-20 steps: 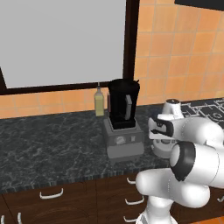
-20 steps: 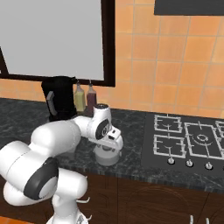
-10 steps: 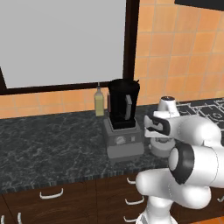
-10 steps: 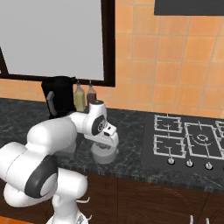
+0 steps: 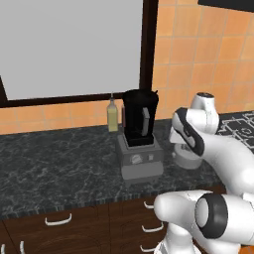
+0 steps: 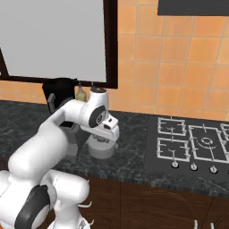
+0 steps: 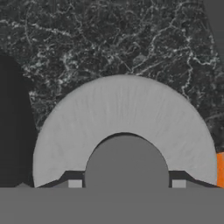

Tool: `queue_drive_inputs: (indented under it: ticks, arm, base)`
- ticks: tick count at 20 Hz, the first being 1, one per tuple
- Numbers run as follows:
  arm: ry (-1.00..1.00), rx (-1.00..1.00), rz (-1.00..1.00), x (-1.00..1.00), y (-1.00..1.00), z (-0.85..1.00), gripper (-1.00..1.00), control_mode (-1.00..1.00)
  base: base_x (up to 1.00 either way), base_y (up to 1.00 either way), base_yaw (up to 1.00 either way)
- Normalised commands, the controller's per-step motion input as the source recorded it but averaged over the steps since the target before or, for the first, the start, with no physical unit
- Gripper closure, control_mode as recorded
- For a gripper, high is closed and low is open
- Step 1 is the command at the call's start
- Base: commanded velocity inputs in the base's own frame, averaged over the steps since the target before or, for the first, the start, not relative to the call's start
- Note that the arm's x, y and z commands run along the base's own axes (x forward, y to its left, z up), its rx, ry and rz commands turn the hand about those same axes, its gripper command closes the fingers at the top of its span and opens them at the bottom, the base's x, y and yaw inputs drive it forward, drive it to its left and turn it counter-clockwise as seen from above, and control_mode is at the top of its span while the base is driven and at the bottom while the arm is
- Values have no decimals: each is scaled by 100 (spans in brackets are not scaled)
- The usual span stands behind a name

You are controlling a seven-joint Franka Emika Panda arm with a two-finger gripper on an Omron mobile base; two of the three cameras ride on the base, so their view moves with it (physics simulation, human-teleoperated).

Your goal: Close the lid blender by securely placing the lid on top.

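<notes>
The round grey lid [image 7: 122,113] lies under my hand, its raised knob between my two fingertips [image 7: 74,183], which press on the knob's sides. My gripper [image 5: 186,148] is shut on the lid [image 5: 187,159], low over the dark counter just right of the blender [image 5: 140,124]. The blender is a black jar with a side handle on a grey boxy base, and its top is uncovered. From the right base view the gripper [image 6: 103,137] holds the lid [image 6: 102,150] beside the blender [image 6: 60,91], which my arm partly hides.
A slim yellowish bottle [image 5: 113,115] stands by the wall behind the blender, also seen as the bottle [image 6: 80,93]. A gas stove [image 6: 197,143] sits to the right. The speckled counter [image 5: 54,163] ends at a front edge above drawers.
The jaws have closed onto the lid's knob. The hand and lid have shifted slightly toward the blender.
</notes>
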Motion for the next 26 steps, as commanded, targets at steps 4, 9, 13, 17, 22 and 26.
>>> queue_drive_inputs:
  ticks: [4,9,13,17,22,26]
  arm:
    - [-10,6,0,-45,-12,100,100,-100]
    - [-8,5,-2,-53,0,100,100,-100]
    - [-12,3,0,-22,45,100,100,-100]
    - [-26,0,0,0,97,100,100,-100]
    - [-34,0,0,1,56,100,100,-100]
    - [-33,0,0,0,15,98,100,-100]
  base:
    - [0,0,0]
    - [0,0,0]
    - [0,0,0]
    - [0,0,0]
    - [0,0,0]
    - [0,0,0]
